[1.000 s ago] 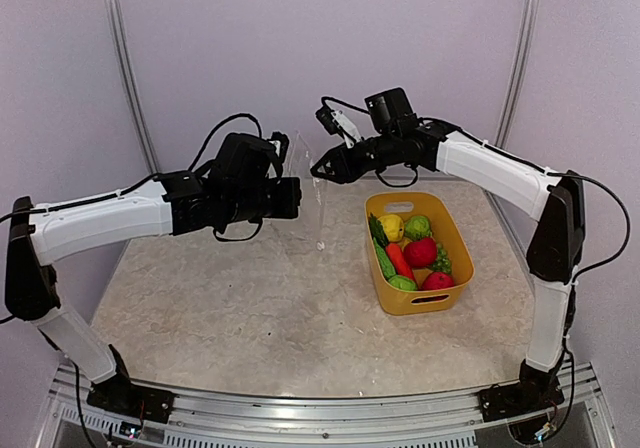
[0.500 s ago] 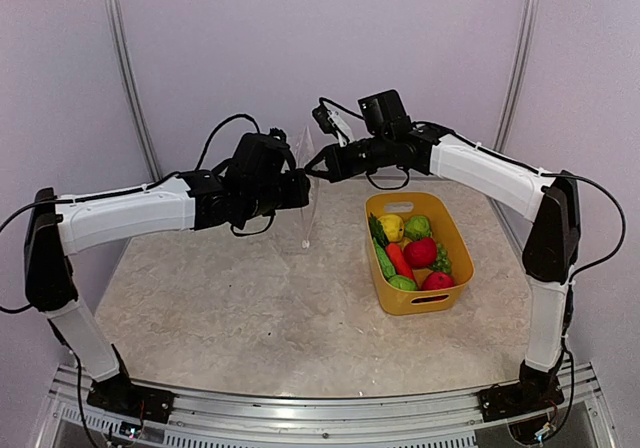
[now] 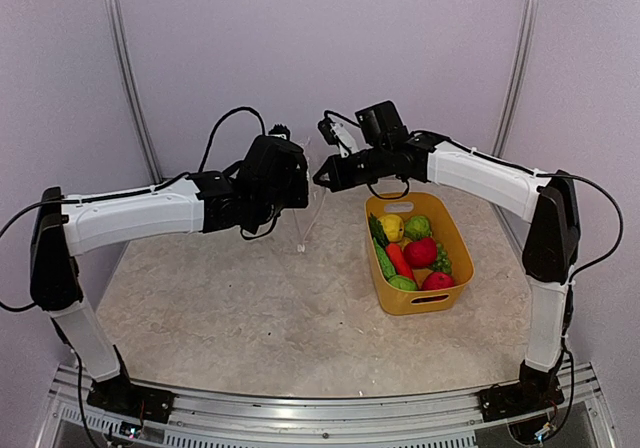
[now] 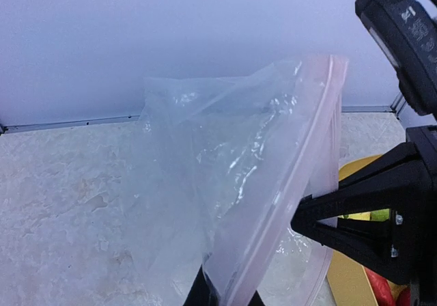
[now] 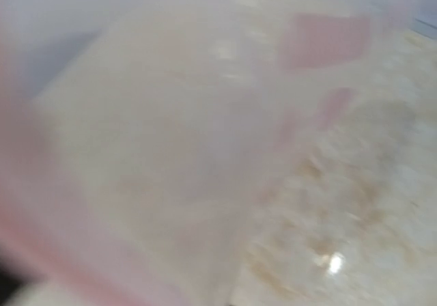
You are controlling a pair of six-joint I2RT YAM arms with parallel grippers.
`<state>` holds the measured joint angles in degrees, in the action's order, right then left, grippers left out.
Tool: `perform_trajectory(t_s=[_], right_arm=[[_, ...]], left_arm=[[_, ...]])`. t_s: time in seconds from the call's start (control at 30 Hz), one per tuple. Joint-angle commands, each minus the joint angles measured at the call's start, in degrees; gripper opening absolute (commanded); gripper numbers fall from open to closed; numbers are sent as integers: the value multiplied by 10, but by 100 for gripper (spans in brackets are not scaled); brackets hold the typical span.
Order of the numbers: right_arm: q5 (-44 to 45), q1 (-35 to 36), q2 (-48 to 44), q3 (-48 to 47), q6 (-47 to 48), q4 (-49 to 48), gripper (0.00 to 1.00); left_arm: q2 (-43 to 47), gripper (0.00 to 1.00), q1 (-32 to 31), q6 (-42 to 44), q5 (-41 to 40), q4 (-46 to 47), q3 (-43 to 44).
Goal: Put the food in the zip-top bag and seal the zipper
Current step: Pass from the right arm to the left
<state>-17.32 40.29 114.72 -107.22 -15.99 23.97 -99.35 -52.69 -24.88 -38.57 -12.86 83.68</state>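
Observation:
The clear zip-top bag (image 3: 311, 213) hangs above the table between my two grippers, its lower corner near the surface. In the left wrist view the bag (image 4: 225, 162) fills the middle, with its pinkish zipper (image 4: 300, 162) running slantwise. My left gripper (image 4: 222, 294) is shut on the bag's zipper edge. My right gripper (image 4: 298, 220) pinches the zipper edge from the right. From above, the left gripper (image 3: 300, 190) and right gripper (image 3: 320, 176) stand close together. The food (image 3: 415, 251) lies in the yellow basket. The right wrist view is blurred by the bag (image 5: 171, 149).
The yellow basket (image 3: 463, 260) stands right of centre on the marbled table, below the right arm; its side (image 4: 345, 279) shows in the left wrist view. A back wall and metal posts close in the table.
My left arm has turned a little and has kept its hold on the bag. The right gripper has shut on the zipper edge. The bag now hangs tilted.

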Motion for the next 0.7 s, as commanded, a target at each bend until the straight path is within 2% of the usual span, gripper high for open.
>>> perform_trajectory(t_s=[0.0,0.07,0.1,0.13,0.2,0.27,0.4,0.5,0.67], right_arm=[[65,-13,-21,24,0,22,0],[31,-15,-32,30,28,23,0],[1,-15,-38,31,50,28,3],[-35,-16,-45,34,73,34,11],[-132,-23,-66,44,136,61,33],[-185,-34,-91,56,226,116,48],[-141,-71,-165,127,316,171,68],[-91,-106,-216,193,366,182,80],[34,-142,-244,265,443,199,89]], left_arm=[[27,0,-3,40,-39,-11,0],[31,0,-1,48,-33,-14,-2],[31,0,1,49,-29,-16,-2],[33,0,4,49,-21,-23,0],[36,0,15,49,8,-40,4],[42,0,31,52,46,-59,6],[57,0,74,65,152,-84,-6],[71,0,93,88,199,-84,-25],[79,0,95,114,248,-87,-27]])
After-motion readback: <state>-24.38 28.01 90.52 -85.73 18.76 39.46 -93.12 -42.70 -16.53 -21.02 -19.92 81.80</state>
